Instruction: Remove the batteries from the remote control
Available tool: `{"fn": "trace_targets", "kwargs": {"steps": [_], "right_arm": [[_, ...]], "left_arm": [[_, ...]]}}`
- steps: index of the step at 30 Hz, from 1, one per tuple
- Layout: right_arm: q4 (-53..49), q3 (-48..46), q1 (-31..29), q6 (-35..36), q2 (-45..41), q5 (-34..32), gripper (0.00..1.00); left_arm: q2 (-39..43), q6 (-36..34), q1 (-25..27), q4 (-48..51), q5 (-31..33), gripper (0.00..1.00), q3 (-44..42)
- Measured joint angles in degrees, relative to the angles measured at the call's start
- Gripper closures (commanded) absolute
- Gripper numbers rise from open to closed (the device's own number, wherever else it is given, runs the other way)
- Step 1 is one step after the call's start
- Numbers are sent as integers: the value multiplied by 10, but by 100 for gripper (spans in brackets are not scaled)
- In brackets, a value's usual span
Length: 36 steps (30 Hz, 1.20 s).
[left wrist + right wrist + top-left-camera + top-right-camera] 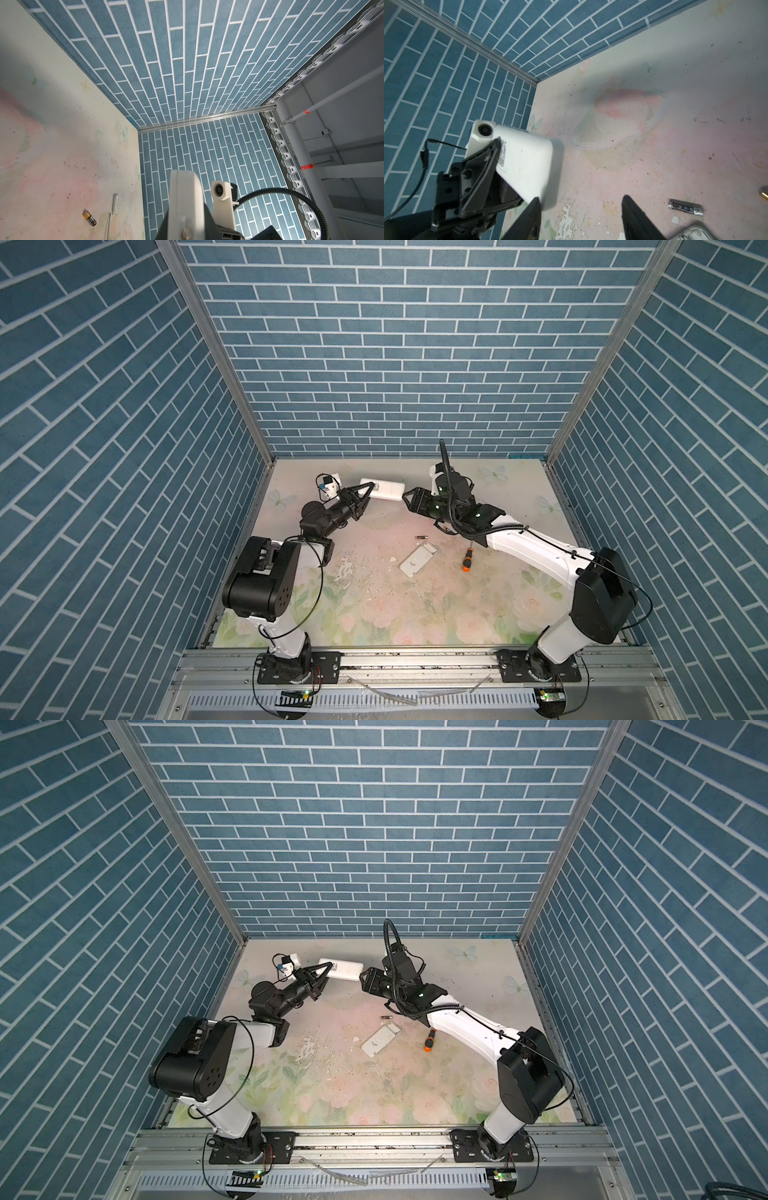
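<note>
The white remote control (384, 489) (340, 970) hangs above the back of the table, and my left gripper (370, 492) (325, 973) is shut on its left half. It fills the near part of the left wrist view (185, 199). My right gripper (407, 499) (579, 212) is open at the remote's (529, 162) free right end, whose corner lies beside one finger, not between the two. One of the batteries (421, 537) (386, 1017) (89, 218) (686, 209), slim and black with a gold end, lies on the table below. No battery shows in the remote.
A white cover plate (418, 559) (380, 1039) lies mid-table, with an orange-and-black screwdriver (467, 560) (429, 1040) to its right. The mat (374, 605) is scuffed and flaking near its middle. Brick-patterned walls close in the back and both sides.
</note>
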<state>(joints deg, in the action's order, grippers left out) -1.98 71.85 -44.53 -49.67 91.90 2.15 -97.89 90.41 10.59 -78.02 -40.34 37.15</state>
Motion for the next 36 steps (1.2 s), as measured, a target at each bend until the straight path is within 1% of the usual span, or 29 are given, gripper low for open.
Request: {"fn": "trace_targets", "kwargs": {"steps": [5,16,23,28,36], "right_arm": [[-10,5,-1,2,-8,-8,39],[-28,75,-1,2,7,1,40],[-34,80,-1,0,39,14,41],[-34,80,-1,-1,42,19,41],[-21,80,-3,-20,49,42,46]], "left_arm": [[-5,0,3,1,-3,100,-1],[-5,5,6,1,-2,100,-1],[4,9,6,1,0,100,-1],[8,13,6,0,1,100,-1],[8,16,7,1,5,100,-1]]}}
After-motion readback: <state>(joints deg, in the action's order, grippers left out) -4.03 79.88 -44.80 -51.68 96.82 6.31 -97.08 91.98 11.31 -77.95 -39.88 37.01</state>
